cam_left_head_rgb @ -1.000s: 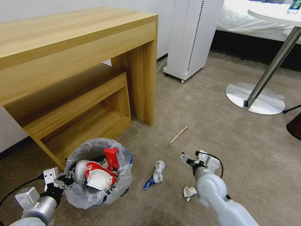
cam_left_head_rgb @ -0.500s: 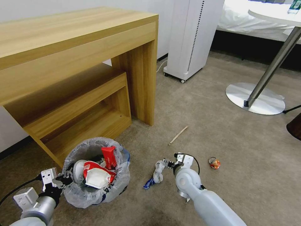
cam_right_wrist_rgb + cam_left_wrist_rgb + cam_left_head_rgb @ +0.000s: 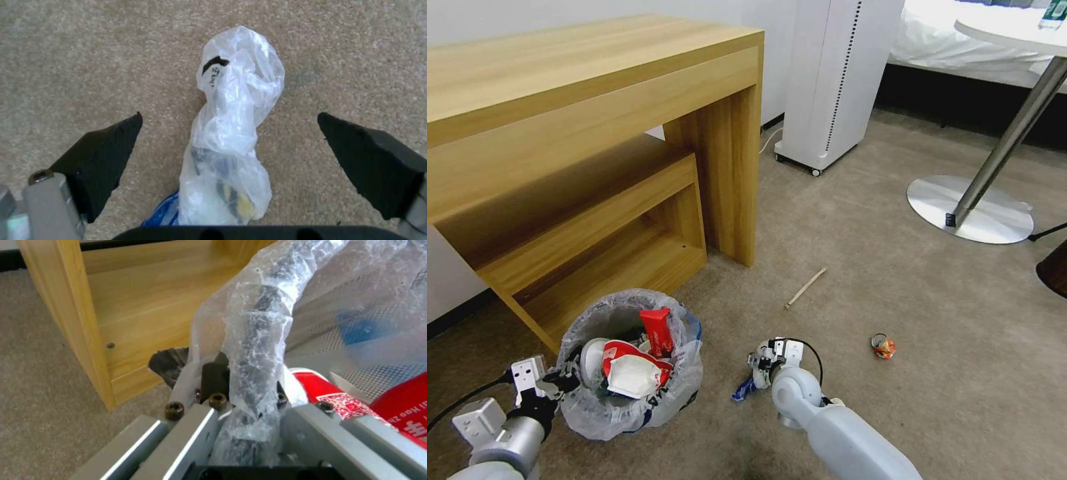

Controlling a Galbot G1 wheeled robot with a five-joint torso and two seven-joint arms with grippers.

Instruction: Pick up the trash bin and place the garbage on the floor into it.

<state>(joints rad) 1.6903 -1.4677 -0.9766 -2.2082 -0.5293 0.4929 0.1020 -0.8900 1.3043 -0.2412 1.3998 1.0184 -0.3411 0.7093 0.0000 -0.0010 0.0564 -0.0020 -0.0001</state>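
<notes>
Right gripper [image 3: 758, 361] swung left since a second ago, from spot near crumpled paper to over twisted plastic wrapper [image 3: 233, 133]; fingers [image 3: 104, 156] spread wide, straddling wrapper, not touching. Wrapper lies on beige carpet [image 3: 894, 280] just right of trash bin [image 3: 630, 363]. Left gripper [image 3: 554, 383] clamped on bin's bagged rim [image 3: 253, 350]. Bin beside wooden desk [image 3: 594, 133], holds red wrappers, white slipper. Wooden stick [image 3: 806, 288], crushed orange can [image 3: 884, 347] farther out on carpet.

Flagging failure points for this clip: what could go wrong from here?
The open right gripper straddles a limp plastic wrapper on the carpet; closing could slip off the thin film. The left gripper pinches the trash bin through its liner, which might slide or tear.
</notes>
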